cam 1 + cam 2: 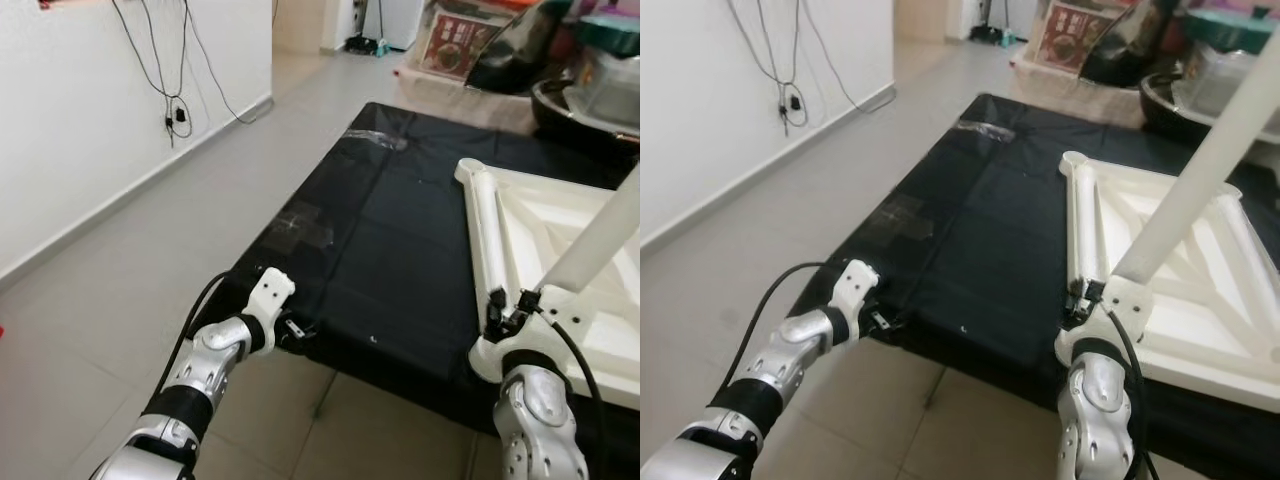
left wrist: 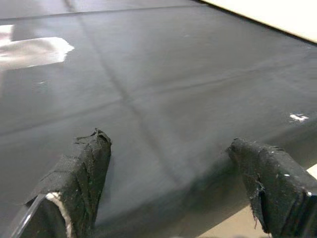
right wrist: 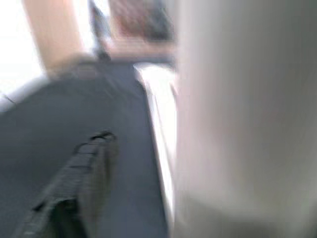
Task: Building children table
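A white children's table top (image 1: 545,225) lies upside down on a black mat (image 1: 380,230). One white leg (image 1: 485,235) rests flat along its left edge. My right gripper (image 1: 510,305) hovers at the top's near left corner, shut on a second white leg (image 1: 600,235) that slants up to the right. The right wrist view is blurred and shows that leg (image 3: 237,124) beside one black finger (image 3: 81,183). My left gripper (image 1: 295,328) is low at the mat's near left edge. It stands open over the black cloth, its fingers (image 2: 86,163) wide apart with nothing between them.
Grey tiled floor (image 1: 120,280) runs along the mat's left side up to a white wall with hanging cables (image 1: 175,100). Shiny tape patches (image 1: 300,225) mark the mat. Boxes (image 1: 455,45) and dark containers (image 1: 580,100) crowd the far right.
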`<state>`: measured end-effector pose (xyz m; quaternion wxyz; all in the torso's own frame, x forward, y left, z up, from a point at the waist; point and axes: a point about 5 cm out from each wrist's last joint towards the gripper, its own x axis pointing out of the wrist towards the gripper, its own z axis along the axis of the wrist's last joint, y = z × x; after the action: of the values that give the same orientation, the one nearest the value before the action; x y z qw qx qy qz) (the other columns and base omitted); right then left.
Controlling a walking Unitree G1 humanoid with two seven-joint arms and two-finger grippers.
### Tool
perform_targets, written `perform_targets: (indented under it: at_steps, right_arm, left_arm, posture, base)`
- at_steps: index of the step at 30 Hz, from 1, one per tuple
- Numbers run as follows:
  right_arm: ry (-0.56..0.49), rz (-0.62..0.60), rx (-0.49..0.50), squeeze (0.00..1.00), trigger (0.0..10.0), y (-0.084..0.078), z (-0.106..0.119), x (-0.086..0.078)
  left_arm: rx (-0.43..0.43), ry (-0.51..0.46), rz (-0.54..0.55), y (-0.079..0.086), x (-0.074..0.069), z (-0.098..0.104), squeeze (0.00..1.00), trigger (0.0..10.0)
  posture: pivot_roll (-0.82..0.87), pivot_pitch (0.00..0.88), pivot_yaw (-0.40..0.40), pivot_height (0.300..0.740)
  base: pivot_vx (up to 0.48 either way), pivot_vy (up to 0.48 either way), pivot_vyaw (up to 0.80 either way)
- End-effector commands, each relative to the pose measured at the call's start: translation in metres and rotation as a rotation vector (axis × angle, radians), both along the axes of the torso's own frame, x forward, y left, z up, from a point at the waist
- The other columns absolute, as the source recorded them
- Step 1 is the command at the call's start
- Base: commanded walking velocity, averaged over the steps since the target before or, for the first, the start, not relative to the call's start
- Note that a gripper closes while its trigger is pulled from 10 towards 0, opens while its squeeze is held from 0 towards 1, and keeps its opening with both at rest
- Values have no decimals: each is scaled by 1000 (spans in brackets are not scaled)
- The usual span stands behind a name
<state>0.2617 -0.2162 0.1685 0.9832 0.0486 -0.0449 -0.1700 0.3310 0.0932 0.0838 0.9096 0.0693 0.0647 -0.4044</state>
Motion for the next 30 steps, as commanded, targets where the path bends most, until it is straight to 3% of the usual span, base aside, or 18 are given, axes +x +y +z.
perform_targets:
  at_steps: [1,2,3,4,5,6,9,10,11,12,13,14,17,21,23,24,26,30]
  right_arm:
    - [-94,107,13,1000,10000,14,18,9]
    - [-94,107,13,1000,10000,14,18,9]
    - [-142,221,8,0,10000,14,31,17]
    - [-142,221,8,0,10000,14,31,17]
    - [-172,351,-7,0,10000,14,42,20]
    - [-169,677,-139,0,10000,22,46,15]
    - [-117,777,-175,0,10000,24,38,12]
    - [-65,861,-192,0,8000,26,28,10]
    - [-65,861,-192,0,8000,26,28,10]
    - [-15,929,-195,0,2667,29,17,9]
    - [-15,929,-195,0,2667,29,17,9]
    - [19,1001,-200,0,1255,35,9,9]
    - [22,1044,-214,0,0,46,7,12]
    - [10,906,-182,0,0,63,9,34]
    - [64,463,-36,0,0,46,4,57]
    - [64,463,-36,0,0,46,4,57]
    - [165,-10,139,0,0,9,-15,46]
    - [204,-243,154,0,0,-9,-27,16]
  left_arm:
    - [22,-1,-7,1,1,0,0,10000]
    - [22,-1,-7,1,1,0,0,10000]
    - [22,-5,0,3,2,1,0,10000]
    - [22,-5,0,3,2,1,0,10000]
    - [24,-6,5,4,3,1,0,10000]
    - [25,-6,10,5,2,0,0,10000]
    - [24,-5,10,4,2,-1,0,10000]
    - [21,-5,8,2,1,-1,0,10000]
    - [21,-5,8,2,1,-1,0,10000]
    - [18,-7,6,1,1,0,0,10000]
    - [18,-7,6,1,1,0,0,10000]
    - [15,-8,7,0,1,0,0,10000]
    - [16,-9,12,0,2,0,0,10000]
    - [19,-9,18,2,2,0,0,10000]
    - [19,-7,21,4,2,-1,0,10000]
    - [19,-7,21,4,2,-1,0,10000]
    - [19,-5,20,5,0,-2,0,10000]
    - [20,-1,19,5,-1,-4,0,10000]
  posture:
    - [114,0,-110,740]
    - [114,0,-110,740]
    - [118,0,-113,740]
    - [118,0,-113,740]
    - [120,0,-117,740]
    - [119,0,-119,740]
    - [122,0,-122,740]
    - [124,0,-123,740]
    - [124,0,-123,740]
    - [139,0,-134,740]
    - [139,0,-134,740]
    - [143,0,-137,740]
    - [143,0,-137,740]
    - [148,0,-144,740]
    - [146,0,-143,740]
    - [146,0,-143,740]
    - [141,0,-141,740]
    - [132,0,-133,740]
  base:
    - [0,0,0]
    - [0,0,0]
    - [0,0,0]
    - [0,0,0]
    - [0,0,0]
    - [0,0,0]
    - [0,0,0]
    - [0,0,0]
    - [0,0,0]
    - [0,0,0]
    - [0,0,0]
    - [0,0,0]
    - [0,0,0]
    - [0,0,0]
    - [0,0,0]
    - [0,0,0]
    - [0,0,0]
    - [0,0,0]
